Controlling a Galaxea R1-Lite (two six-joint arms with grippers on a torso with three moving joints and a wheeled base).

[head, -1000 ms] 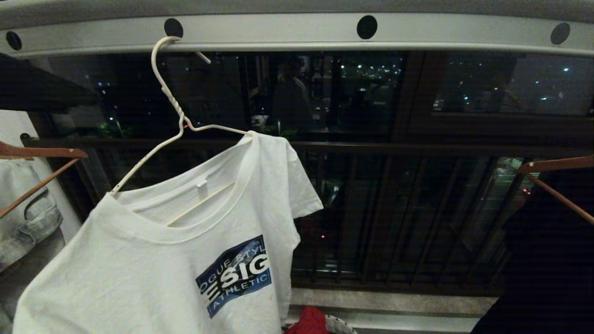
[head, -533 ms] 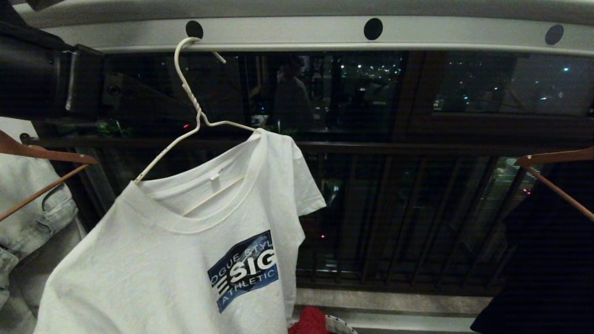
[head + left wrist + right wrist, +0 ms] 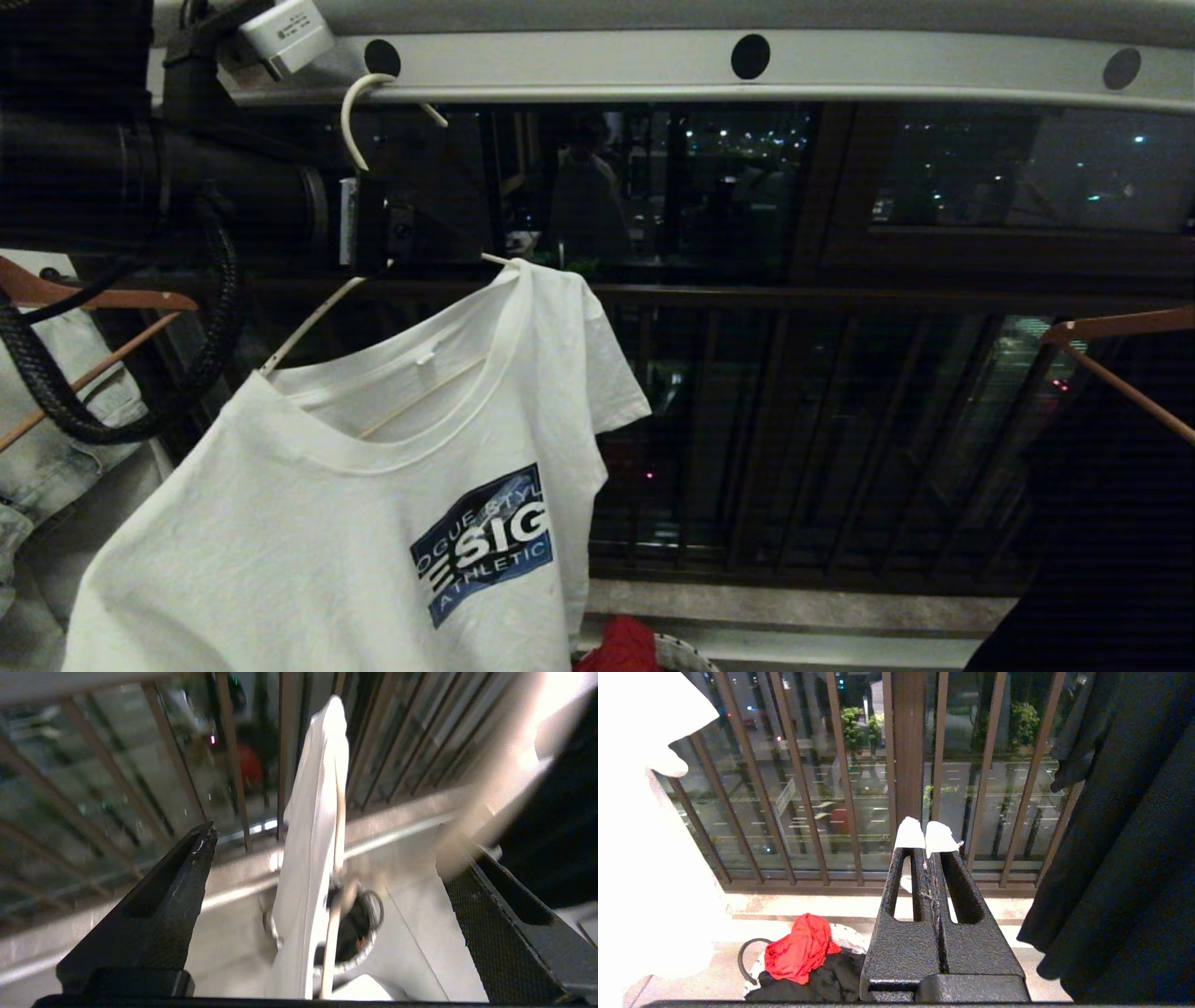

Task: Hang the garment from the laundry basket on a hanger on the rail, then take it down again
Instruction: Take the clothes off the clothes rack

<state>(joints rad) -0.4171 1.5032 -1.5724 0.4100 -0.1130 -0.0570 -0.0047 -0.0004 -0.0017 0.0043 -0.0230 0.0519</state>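
The T-shirt point(image 3: 373, 523) hangs on the white wire hanger point(image 3: 308, 322), whose hook sits over the grey rail point(image 3: 840, 65) beside one of its round holes. From the head view, the shirt droops toward the lower left with its blue chest print facing out. The left arm point(image 3: 140, 187) reaches in from the left at hook height, its dark body covering the hanger's neck; the fingertips cannot be made out here. Wooden hangers point(image 3: 93, 303) flank the scene, one carrying pale jeans point(image 3: 56, 448). At the bottom edge, a red cloth point(image 3: 621, 649) shows next to the basket point(image 3: 681, 653) rim.

In the left wrist view, the left gripper point(image 3: 336, 849) stands spread wide, with the shirt point(image 3: 313, 849) edge-on between its fingers point(image 3: 177, 877), touching neither. The basket point(image 3: 359, 947) lies on the floor far below.

In the right wrist view, the right gripper point(image 3: 927, 837) is pressed closed and empty, facing the balcony bars point(image 3: 798, 788). Below it the basket point(image 3: 752, 952) holds the red cloth point(image 3: 798, 947), and a dark garment point(image 3: 1125, 835) hangs to one side.
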